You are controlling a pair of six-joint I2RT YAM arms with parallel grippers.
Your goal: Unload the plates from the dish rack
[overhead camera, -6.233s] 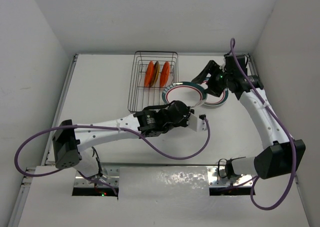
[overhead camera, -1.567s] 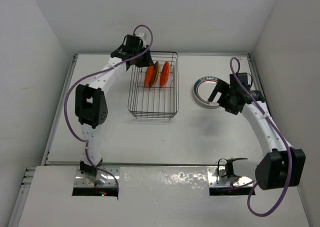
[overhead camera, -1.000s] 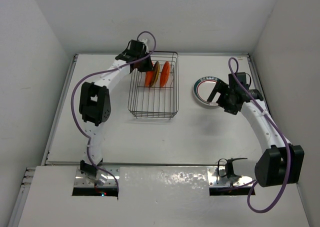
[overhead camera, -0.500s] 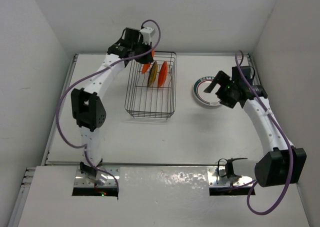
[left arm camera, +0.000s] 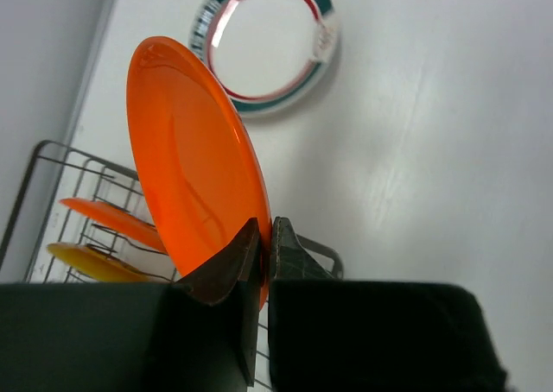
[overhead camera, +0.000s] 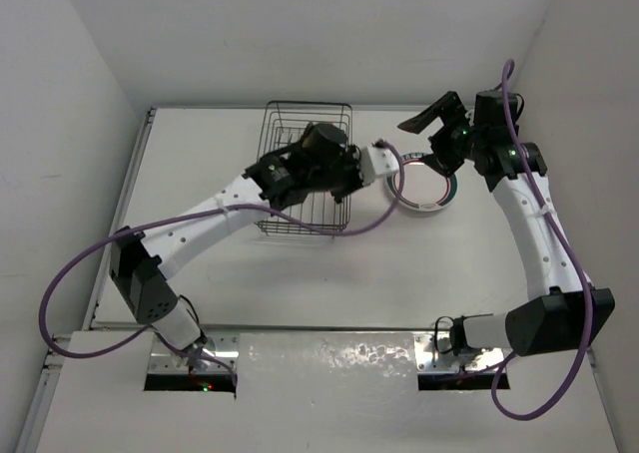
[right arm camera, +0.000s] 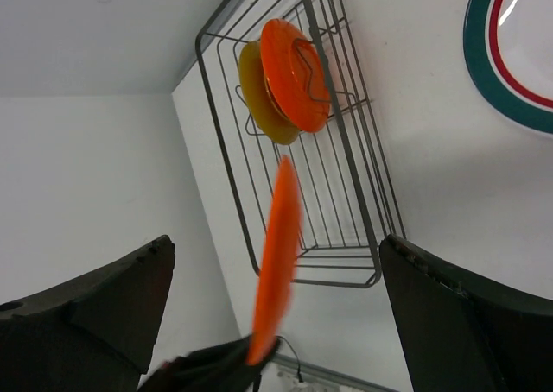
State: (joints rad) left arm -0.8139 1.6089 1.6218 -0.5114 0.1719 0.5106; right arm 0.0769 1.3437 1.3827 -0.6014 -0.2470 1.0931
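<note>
On the table point(overhead camera: 399, 263), toward its far edge, the dish rack point(overhead camera: 300, 124) is found with two plates stood on edge between its slot tines: one orange plate point(right arm camera: 295, 74) and, just beside it, one yellow plate point(right arm camera: 256, 107). The rest of the rack is seen as bare wire.

A second orange plate point(left arm camera: 194, 167) is held outside the slots. It is clamped at its rim by the left tool point(left arm camera: 263, 237), whose fingers are pressed together on either face of the plate. The plate is carried on edge, tilted, above the rack's right side and toward the white plate.

To the right of the rack, apart from it, a white plate point(overhead camera: 424, 196) with a teal and a red rim ring is laid flat on the table. Whether more plates lie under it cannot be told.

The right tool point(overhead camera: 431, 139) is held above the white plate with its fingers spread wide apart; nothing is gripped by it.

Count recorded: orange plates, two; yellow plate, one; white ringed plate, at least one; dish rack, one.
</note>
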